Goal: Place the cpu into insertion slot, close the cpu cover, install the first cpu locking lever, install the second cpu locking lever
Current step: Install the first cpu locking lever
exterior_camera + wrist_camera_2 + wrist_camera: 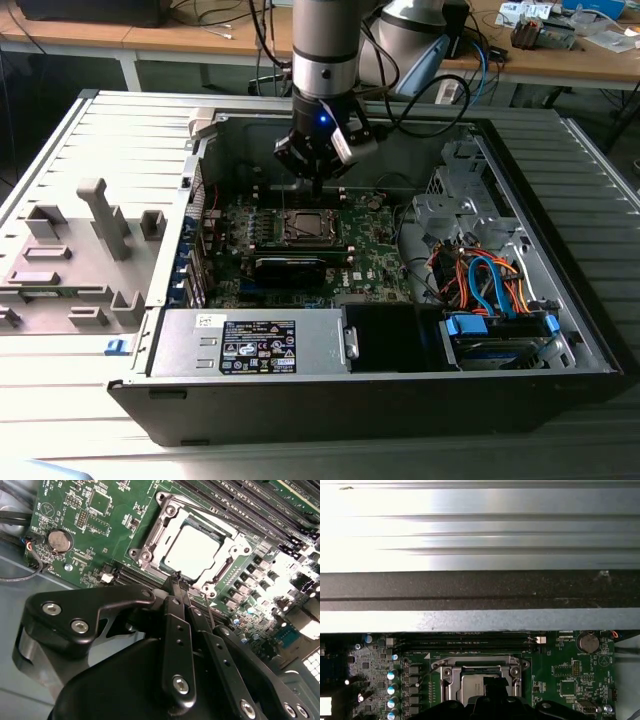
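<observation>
Sitting in insertion slot (192, 550): cpu (192, 549), cpu cover (235, 544) closed over.

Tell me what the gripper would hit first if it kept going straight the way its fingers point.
Most likely the cpu cover, at its near edge by the thin wire lever, with the cpu seated in the window just beyond. The gripper hangs right over that edge in the second wrist view; depth is unclear, so contact could come at the lever first.

A label with black and white panels is sitting on the power supply (255, 345), its print proving illegible
</observation>
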